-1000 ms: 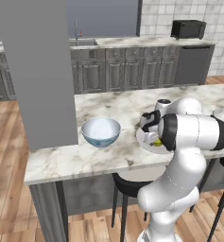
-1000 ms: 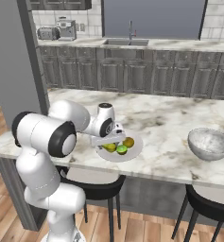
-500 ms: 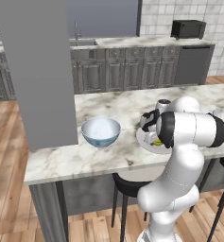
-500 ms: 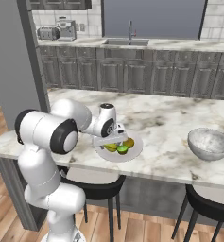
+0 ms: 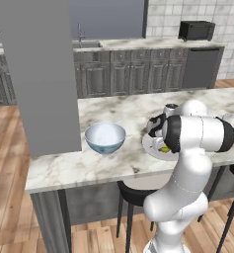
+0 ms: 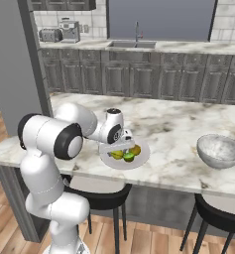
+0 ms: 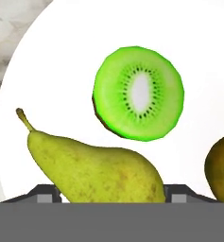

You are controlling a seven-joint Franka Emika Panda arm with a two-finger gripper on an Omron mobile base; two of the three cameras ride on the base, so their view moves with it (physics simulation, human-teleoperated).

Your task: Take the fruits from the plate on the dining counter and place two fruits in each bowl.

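In the hand view a yellow-green pear (image 7: 99, 170) lies on the pale plate (image 7: 61, 71), and my gripper (image 7: 111, 196) has a fingertip pressed to each side of it. A lime-green fruit with a cut face (image 7: 138, 93) lies just beyond the pear, and a yellow-brown fruit (image 7: 222, 165) sits at the right edge. From the right base view my gripper (image 6: 120, 149) is down over the plate (image 6: 141, 158) on the dining counter (image 6: 178, 124). The greyish bowl (image 6: 219, 151) stands to the right there. The pale blue bowl (image 5: 105, 137) stands left of the plate (image 5: 150, 148).
Dark stools (image 6: 101, 196) stand under the counter's front edge. A wide grey pillar (image 5: 37, 74) rises at the counter's left end. Behind runs a plain counter with dark cabinets and a sink (image 6: 134, 44).
The fingers have come in from fully open onto the pear. The arm has barely moved over the plate.
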